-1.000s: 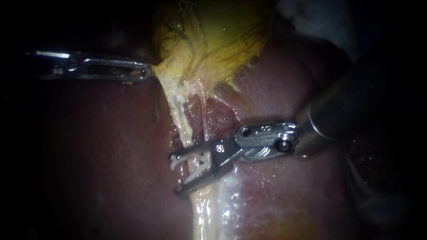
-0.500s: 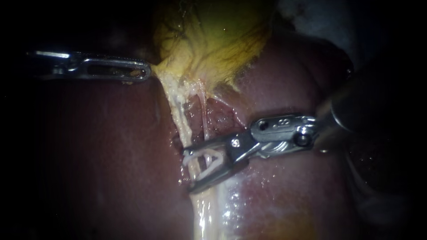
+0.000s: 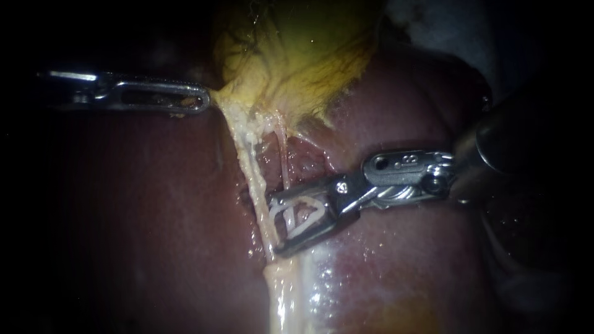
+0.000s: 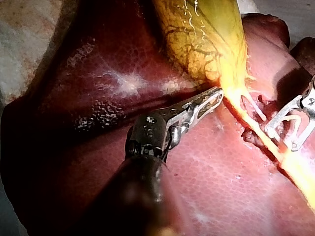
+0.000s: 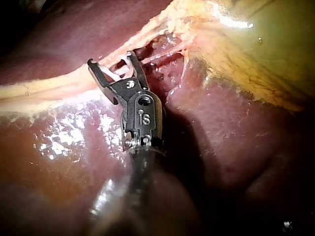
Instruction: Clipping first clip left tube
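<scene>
While left hand (image 3: 202,99) grips gallbladder (image 3: 297,55), right hand (image 3: 273,226) holds open clip (image 3: 309,221) beside left tube (image 3: 255,179).

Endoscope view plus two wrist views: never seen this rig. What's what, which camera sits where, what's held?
This is a surgical robot at a bench. It works with two thin instruments on a pig's liver and its yellow gallbladder. The endoscope view comes from the close camera over the tissue. Each wrist view comes from a camera on one instrument's arm, looking along its shaft.

The left instrument has its jaws shut on the gallbladder's edge. Two pale tubes run down from the gallbladder: the thicker left tube and a thin tube. The right instrument carries a white clip between jaws that stand wide apart. The left tube lies at their tips and is not clipped yet.
</scene>
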Action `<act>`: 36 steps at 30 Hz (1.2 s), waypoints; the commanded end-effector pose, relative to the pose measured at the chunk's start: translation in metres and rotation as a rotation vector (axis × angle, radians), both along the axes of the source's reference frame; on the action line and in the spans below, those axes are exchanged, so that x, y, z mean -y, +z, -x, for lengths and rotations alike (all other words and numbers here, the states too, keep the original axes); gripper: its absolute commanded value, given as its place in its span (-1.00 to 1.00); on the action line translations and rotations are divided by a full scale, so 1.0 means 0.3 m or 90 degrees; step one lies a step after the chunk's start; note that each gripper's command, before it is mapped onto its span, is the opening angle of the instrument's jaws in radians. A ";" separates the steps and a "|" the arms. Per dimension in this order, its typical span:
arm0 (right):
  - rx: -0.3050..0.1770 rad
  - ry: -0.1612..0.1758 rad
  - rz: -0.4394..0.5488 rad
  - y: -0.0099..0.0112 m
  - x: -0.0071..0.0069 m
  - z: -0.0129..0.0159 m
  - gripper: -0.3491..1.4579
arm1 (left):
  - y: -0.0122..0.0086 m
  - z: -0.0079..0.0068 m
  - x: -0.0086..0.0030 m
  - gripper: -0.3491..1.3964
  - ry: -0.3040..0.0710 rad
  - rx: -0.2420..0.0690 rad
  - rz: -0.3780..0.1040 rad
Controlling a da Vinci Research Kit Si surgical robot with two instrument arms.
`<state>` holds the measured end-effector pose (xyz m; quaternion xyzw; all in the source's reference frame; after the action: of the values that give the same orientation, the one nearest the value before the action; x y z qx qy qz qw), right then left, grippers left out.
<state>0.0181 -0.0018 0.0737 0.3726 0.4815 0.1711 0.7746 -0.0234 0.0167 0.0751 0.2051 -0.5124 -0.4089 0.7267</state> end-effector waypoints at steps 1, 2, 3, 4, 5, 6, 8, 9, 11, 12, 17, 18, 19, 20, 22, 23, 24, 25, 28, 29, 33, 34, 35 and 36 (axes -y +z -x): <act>-0.002 0.005 -0.008 0.0011 0.0002 0.0002 -0.07 | 0.0000 0.0000 0.0000 -1.00 0.000 0.000 0.000; -0.002 0.010 -0.018 0.0025 0.0001 0.0004 -0.07 | 0.0000 0.0000 0.0000 -1.00 0.000 0.000 0.000; -0.006 0.014 -0.027 0.0036 0.0001 0.0005 -0.07 | 0.0000 0.0000 0.0000 -1.00 0.000 0.000 0.000; -0.007 0.016 -0.039 0.0047 0.0001 0.0006 -0.07 | 0.0000 0.0000 0.0000 -1.00 0.000 0.000 0.000; -0.010 0.016 -0.048 0.0057 0.0001 0.0007 -0.07 | 0.0000 0.0000 0.0000 -1.00 0.000 0.000 0.000; -0.011 0.019 -0.067 0.0071 0.0001 0.0008 -0.07 | 0.0000 0.0000 0.0000 -1.00 0.000 0.000 0.000; -0.017 0.021 -0.088 0.0093 0.0004 0.0009 -0.07 | 0.0000 0.0000 0.0000 -1.00 0.000 0.000 0.000; -0.020 0.022 -0.100 0.0108 0.0007 0.0010 -0.07 | 0.0000 0.0000 0.0000 -1.00 0.000 0.000 0.000; -0.021 0.019 -0.114 0.0129 0.0012 0.0011 -0.07 | 0.0000 0.0000 0.0000 -1.00 0.000 0.000 0.000; -0.021 0.019 -0.124 0.0144 0.0016 0.0012 -0.07 | 0.0000 0.0000 0.0000 -1.00 0.000 0.000 0.000; -0.036 0.020 -0.154 0.0198 0.0029 0.0013 -0.07 | 0.0000 0.0001 0.0000 -1.00 0.000 0.000 0.000; -0.044 0.019 -0.156 0.0209 0.0030 0.0012 -0.07 | 0.0000 0.0001 0.0001 -1.00 0.000 0.000 0.000; -0.049 0.016 -0.162 0.0217 0.0030 0.0012 -0.07 | 0.0000 0.0001 0.0001 -1.00 0.000 0.000 0.000; -0.055 0.013 -0.169 0.0225 0.0031 0.0011 -0.07 | 0.0000 0.0001 0.0001 -1.00 0.000 0.000 0.000; -0.078 0.006 -0.176 0.0243 0.0035 0.0012 -0.06 | 0.0001 0.0002 0.0002 -1.00 0.000 0.000 0.000; -0.090 0.003 -0.179 0.0249 0.0038 0.0012 -0.06 | 0.0001 0.0002 0.0002 -1.00 0.000 0.000 0.000; -0.099 0.000 -0.185 0.0254 0.0041 0.0012 -0.06 | 0.0001 0.0003 0.0002 -1.00 0.000 0.000 0.000; -0.112 -0.004 -0.196 0.0260 0.0046 0.0012 -0.06 | 0.0001 0.0003 0.0002 -1.00 0.000 0.000 0.000; -0.151 -0.015 -0.221 0.0271 0.0061 0.0011 -0.05 | 0.0002 0.0005 0.0002 -1.00 0.000 0.000 0.000; -0.161 -0.018 -0.224 0.0274 0.0067 0.0010 -0.05 | 0.0002 0.0005 0.0003 -1.00 0.000 0.000 0.000; -0.172 -0.023 -0.228 0.0287 0.0089 -0.0005 -0.05 | 0.0002 0.0005 0.0003 -1.00 0.000 0.000 0.001; -0.175 -0.022 -0.229 0.0290 0.0092 -0.0016 -0.05 | 0.0002 0.0005 0.0003 -1.00 0.000 0.000 0.001; -0.178 -0.021 -0.230 0.0292 0.0094 -0.0023 -0.05 | 0.0002 0.0006 0.0003 -1.00 0.000 0.000 0.001; -0.185 -0.018 -0.233 0.0292 0.0095 -0.0030 -0.05 | 0.0002 0.0006 0.0003 -1.00 0.000 0.000 0.001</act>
<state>0.0193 -0.0047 0.0824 0.5358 0.5473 0.1892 0.6144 -0.0235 0.0166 0.0751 0.2045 -0.5125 -0.4090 0.7268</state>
